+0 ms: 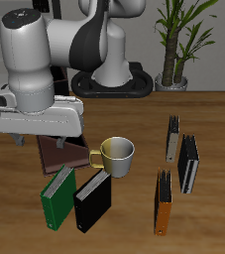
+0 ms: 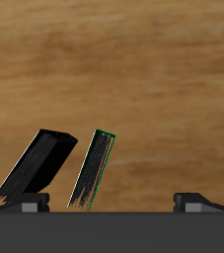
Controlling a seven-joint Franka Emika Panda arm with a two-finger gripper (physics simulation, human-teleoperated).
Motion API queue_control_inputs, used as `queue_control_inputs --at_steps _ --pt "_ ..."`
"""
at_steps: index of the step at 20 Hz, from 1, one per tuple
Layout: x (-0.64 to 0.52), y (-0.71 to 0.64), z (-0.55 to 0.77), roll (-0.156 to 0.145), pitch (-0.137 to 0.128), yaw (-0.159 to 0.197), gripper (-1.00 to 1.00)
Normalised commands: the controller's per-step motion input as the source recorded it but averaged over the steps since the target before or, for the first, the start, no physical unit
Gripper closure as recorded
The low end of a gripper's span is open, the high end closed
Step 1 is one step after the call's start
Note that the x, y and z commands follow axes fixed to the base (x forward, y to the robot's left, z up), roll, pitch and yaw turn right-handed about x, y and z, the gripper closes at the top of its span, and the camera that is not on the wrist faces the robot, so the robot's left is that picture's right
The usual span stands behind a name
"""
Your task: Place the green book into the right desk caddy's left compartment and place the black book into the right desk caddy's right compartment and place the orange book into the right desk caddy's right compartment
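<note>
Hanging over the maroon caddy point(image 1: 62, 151), the gripper point(image 1: 40, 136) pointed down with its jaws spread and empty. The glossy green book point(image 1: 56, 194) and black book point(image 1: 92, 198) lay side by side just in front of the caddy, near a mug point(image 1: 117, 155). The thin orange book point(image 1: 164, 202) stood to the right of the mug on the wood-grain table point(image 1: 213, 119).

Both views are evenly and fairly brightly lit, with the flat look of rendered light. In the exterior view, no shadows are seen on the wooden table point(image 1: 208, 119) beside the cream mug point(image 1: 118, 154), and no sheen is seen on the black book point(image 1: 92, 201) next to it. Low resolution leaves edges slightly jagged. In the wrist view, no blur is seen, but the books' near ends look ragged.
</note>
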Motion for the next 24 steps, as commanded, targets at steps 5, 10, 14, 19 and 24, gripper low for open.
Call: queue_control_inputs --at_steps 5,10,14,19,24 --pt "0.08 -0.14 -0.41 -0.019 -0.001 -0.069 -1.00" --pt "-0.01 0.07 -0.29 -0.004 -0.004 -0.053 -1.00" --pt "0.04 0.05 -0.27 -0.001 0.020 -0.021 -1.00" --pt "0.05 0.04 -0.26 0.002 0.022 -0.038 -1.00" --pt "0.04 0.09 -0.30 0.003 0.032 -0.013 -1.00"
